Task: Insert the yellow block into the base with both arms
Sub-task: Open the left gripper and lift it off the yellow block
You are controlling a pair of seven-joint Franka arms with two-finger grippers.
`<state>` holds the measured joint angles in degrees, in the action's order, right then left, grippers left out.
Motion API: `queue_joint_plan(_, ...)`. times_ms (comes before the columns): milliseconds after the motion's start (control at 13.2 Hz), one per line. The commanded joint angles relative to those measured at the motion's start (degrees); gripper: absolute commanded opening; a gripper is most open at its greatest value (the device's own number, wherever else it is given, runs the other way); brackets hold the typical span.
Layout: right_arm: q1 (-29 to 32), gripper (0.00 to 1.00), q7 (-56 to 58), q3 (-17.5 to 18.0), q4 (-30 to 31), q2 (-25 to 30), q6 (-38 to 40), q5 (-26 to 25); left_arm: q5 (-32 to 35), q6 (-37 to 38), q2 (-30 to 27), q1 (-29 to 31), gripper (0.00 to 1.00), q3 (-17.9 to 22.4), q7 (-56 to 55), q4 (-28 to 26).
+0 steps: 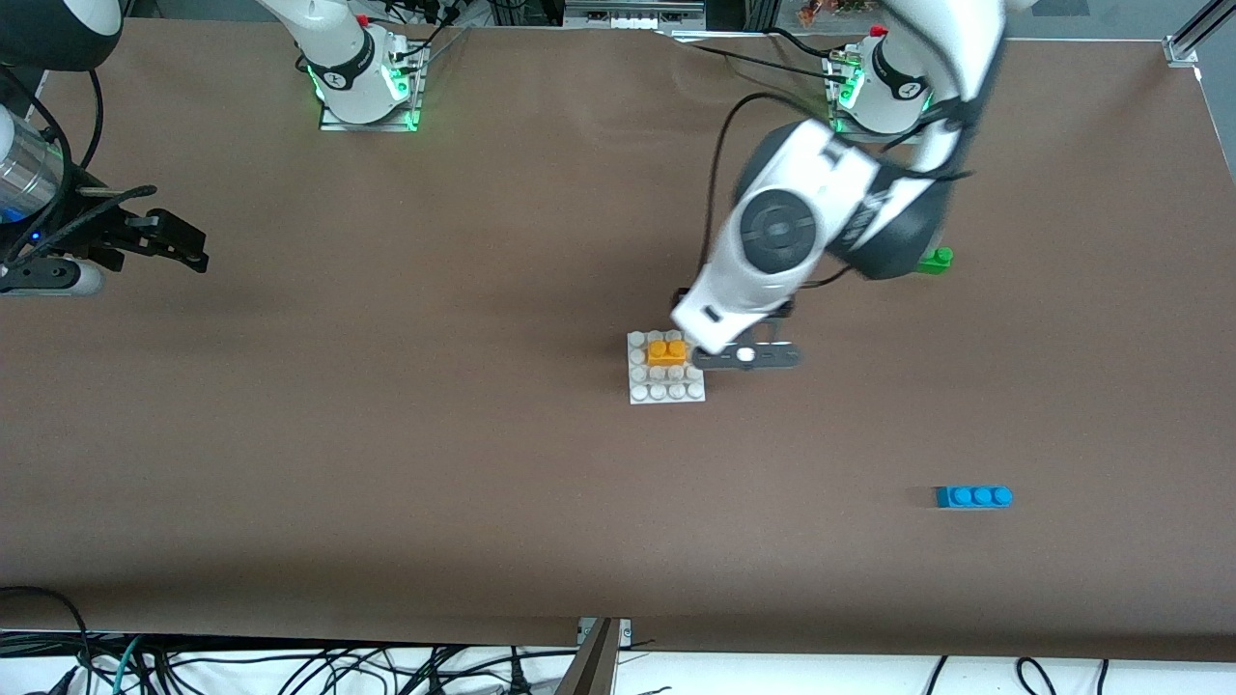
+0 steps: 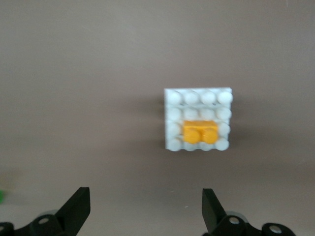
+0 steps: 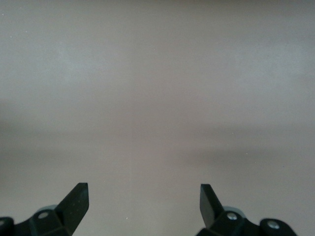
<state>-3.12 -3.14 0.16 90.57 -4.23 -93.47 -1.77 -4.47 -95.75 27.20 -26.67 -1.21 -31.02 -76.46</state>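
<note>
The yellow block (image 1: 666, 350) sits on the white studded base (image 1: 666, 388) in the middle of the table, on the part of the base farther from the front camera. In the left wrist view the block (image 2: 200, 132) lies on the base (image 2: 197, 98). My left gripper (image 2: 145, 194) is open and empty, up over the table beside the base toward the left arm's end; its hand (image 1: 719, 323) hides the fingers in the front view. My right gripper (image 1: 193, 249) waits open and empty over the right arm's end of the table, and its wrist view (image 3: 144, 189) shows only bare table.
A green brick (image 1: 935, 259) lies partly under the left arm, near that arm's base. A blue three-stud brick (image 1: 973, 496) lies nearer the front camera toward the left arm's end. Cables hang along the table's front edge.
</note>
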Motion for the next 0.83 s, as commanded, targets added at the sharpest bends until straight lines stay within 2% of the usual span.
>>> queue_joint_plan(0, 0.1, 1.0, 0.1, 0.0, -0.3, -0.1, -0.1, 0.3, -0.9, 4.6, -6.4, 6.3, 1.0, -0.3, 4.4, -1.8)
queue_joint_plan(302, 0.2, 1.0, 0.2, 0.0, -0.3, -0.2, -0.1, 0.3, -0.6, 7.5, -13.2, 15.0, 1.0, 0.2, 14.3, -2.7)
queue_joint_plan(378, 0.2, 1.0, 0.2, 0.0, -0.3, -0.2, -0.1, 0.3, -0.6, 8.9, -14.3, 19.3, 1.0, -0.6, 15.9, -3.0)
queue_joint_plan(529, 0.2, 1.0, 0.1, 0.0, -0.3, -0.2, -0.3, 0.3, -0.4, 9.4, -17.4, 23.3, 1.0, -1.2, 23.2, -5.5)
queue_joint_plan(604, 0.4, 1.0, 0.1, 0.0, -0.3, -0.2, -0.3, 0.3, 0.7, 9.1, -19.2, 24.2, 1.0, -1.2, 26.3, -8.1)
queue_joint_plan(680, 0.5, 1.0, 0.1, 0.0, -0.3, -0.2, -0.3, 0.3, 1.3, 6.9, -22.3, 25.1, 1.0, -1.2, 27.3, -13.5)
queue_joint_plan(755, 0.6, 1.0, 0.2, -0.1, -0.3, -0.2, -0.4, 0.3, 1.4, 1.7, -27.1, 26.0, 1.0, -1.2, 28.3, -20.7)
